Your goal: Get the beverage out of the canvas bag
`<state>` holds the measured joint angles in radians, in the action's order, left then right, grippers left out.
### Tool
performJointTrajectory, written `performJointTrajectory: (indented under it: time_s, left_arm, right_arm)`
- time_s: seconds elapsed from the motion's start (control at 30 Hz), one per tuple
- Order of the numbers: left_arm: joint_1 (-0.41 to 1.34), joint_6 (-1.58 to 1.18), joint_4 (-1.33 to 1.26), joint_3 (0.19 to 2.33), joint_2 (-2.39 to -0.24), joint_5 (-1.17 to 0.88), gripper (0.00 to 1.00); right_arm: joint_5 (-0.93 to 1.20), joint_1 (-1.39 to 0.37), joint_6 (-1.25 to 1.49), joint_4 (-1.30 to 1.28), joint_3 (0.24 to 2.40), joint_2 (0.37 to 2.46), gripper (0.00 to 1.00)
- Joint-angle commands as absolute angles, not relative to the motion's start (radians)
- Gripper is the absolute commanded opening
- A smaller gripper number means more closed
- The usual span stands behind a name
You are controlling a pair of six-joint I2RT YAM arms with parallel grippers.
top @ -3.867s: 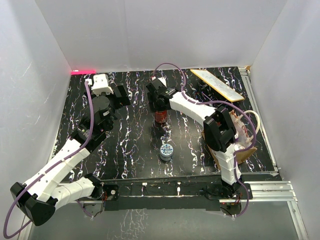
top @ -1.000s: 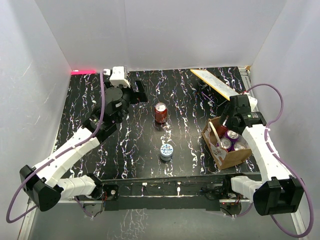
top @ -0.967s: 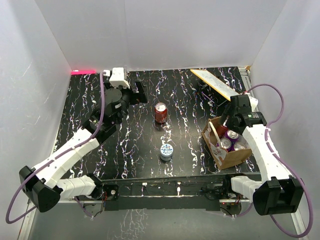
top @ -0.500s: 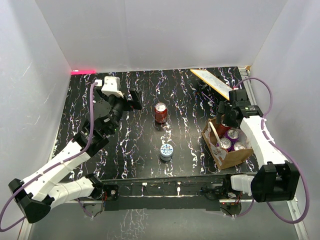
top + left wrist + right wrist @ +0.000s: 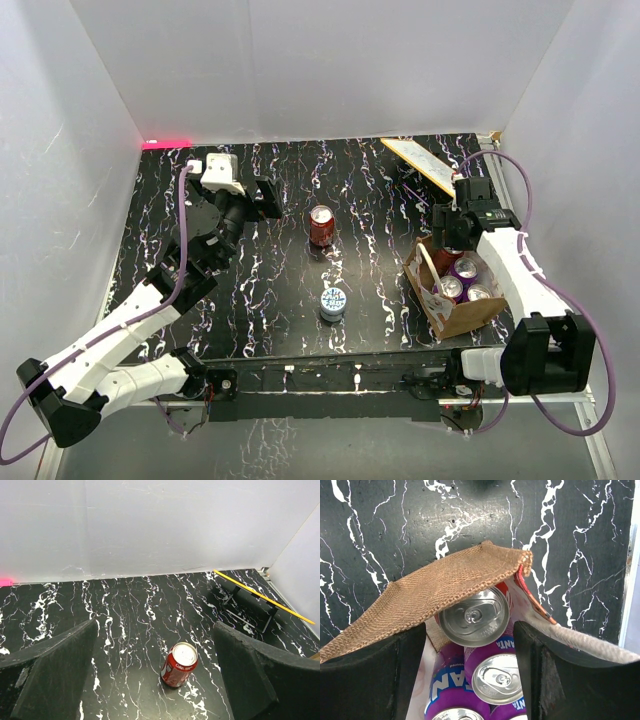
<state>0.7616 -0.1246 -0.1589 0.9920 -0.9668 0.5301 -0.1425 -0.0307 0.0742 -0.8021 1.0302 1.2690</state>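
Right now my right claw hangs over the small boxy tan-brown canvas bag. The bag stands mouth-up at about 4 o'clock on the black white-veined table. I am above the bag's 11 o'clock corner. In my right wrist view the fingers are spread wide and grip nothing.

Between them, down in the bag, lies a red-sided can with a silver top. I cannot tell whether either finger touches it. The bag's woven brown flap folds in over that can's far edge. Packed against its near side are purple cans, upright with their tops showing. A cream loop handle lies along the bag's 9 o'clock rim.

My left claw hovers off the table near 10 o'clock, well apart from the bag. Its jaws gape wide with nothing held.

A red soda can stands upright near the table's centre, toward 12 o'clock. A small blue-and-white can stands at its 6 o'clock side, apart from it.

At about 1 o'clock a thin yellow-edged board rests tilted on a black stand.
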Motion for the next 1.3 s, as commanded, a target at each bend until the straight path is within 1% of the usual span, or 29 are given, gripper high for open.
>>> performJointTrajectory:
  time_s: [0.0, 0.23, 0.6, 0.93, 1.27]
  left_arm:
    - [0.770, -0.110, -0.193, 0.985, -0.944, 0.546, 0.97]
    - [0.785, -0.108, -0.193, 0.983, -0.965, 0.561, 0.97]
    - [0.787, -0.114, -0.192, 0.980, -0.986, 0.559, 0.97]
    - [0.787, -0.109, -0.199, 0.974, -0.973, 0.565, 0.97]
    - [0.786, -0.107, -0.202, 0.973, -0.963, 0.568, 0.97]
  right_arm:
    - [-0.129, -0.028, 0.024, -0.711, 1.020, 1.286, 0.75]
    - [-0.160, -0.027, 0.037, -0.685, 1.010, 1.340, 0.80]
    - [-0.119, -0.018, 0.038, -0.642, 0.988, 1.393, 0.81]
    - [-0.110, -0.017, 0.047, -0.649, 1.011, 1.474, 0.80]
    - [-0.095, -0.017, 0.056, -0.634, 1.006, 1.492, 0.80]
